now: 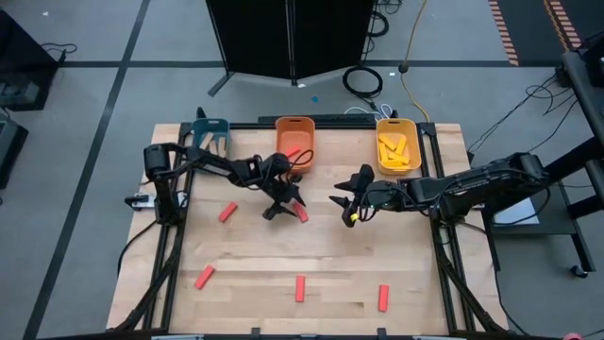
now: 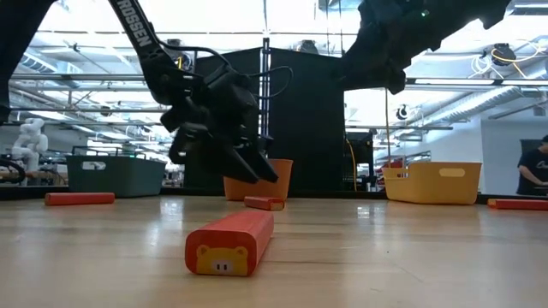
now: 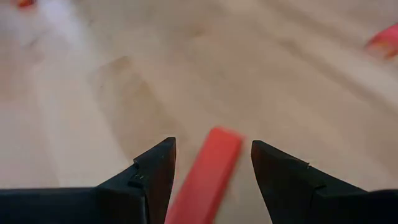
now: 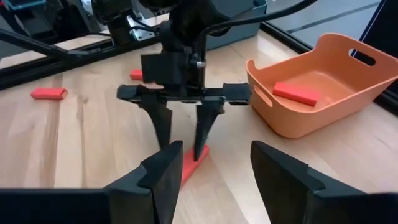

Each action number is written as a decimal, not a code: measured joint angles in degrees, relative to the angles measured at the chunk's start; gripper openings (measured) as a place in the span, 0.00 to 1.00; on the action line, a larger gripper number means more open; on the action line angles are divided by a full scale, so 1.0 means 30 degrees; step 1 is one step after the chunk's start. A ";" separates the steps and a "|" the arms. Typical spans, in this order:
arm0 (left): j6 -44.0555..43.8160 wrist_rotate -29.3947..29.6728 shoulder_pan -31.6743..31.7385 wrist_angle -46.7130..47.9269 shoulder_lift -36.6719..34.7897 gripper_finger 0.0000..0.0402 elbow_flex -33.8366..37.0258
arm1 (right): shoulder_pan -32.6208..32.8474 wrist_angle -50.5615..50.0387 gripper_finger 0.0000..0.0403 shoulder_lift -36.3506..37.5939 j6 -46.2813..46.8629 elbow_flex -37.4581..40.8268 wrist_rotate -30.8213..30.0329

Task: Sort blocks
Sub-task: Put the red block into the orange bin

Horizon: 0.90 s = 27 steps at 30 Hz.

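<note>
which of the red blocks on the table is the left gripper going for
The red block just in front of the orange bin; it lies between the left gripper's open fingers. The other four lie farther off.

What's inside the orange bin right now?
The orange bin holds one red block lying flat on its floor. The near wall hides part of the floor, so more could be there.

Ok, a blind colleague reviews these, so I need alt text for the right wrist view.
The left gripper stands open, its fingers straddling a red block on the wooden table. Behind it, an orange bin holds another red block; the right gripper frames the foreground, open.
</note>
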State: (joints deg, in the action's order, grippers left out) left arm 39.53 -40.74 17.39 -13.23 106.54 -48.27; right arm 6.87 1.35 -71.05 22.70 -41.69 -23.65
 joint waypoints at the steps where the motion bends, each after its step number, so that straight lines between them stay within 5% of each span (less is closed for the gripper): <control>1: 0.0001 0.0802 -0.0108 -0.0003 0.0000 0.52 0.0000 | 0.0000 -0.0017 0.45 0.0000 -0.0158 0.0000 0.0014; 13: -0.0007 0.3955 -0.0788 0.1325 0.0000 0.52 0.0000 | -0.0007 -0.0509 0.45 0.0000 -0.0992 0.0000 0.0486; 27: -0.1580 0.4104 -0.0939 0.2936 -0.0026 0.49 -0.0022 | -0.0007 -0.0536 0.45 0.0000 -0.0329 0.0000 0.0481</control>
State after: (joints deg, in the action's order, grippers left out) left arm 34.79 -28.43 14.57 -4.42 106.46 -48.34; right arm 6.85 -0.26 -71.05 21.71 -41.69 -22.20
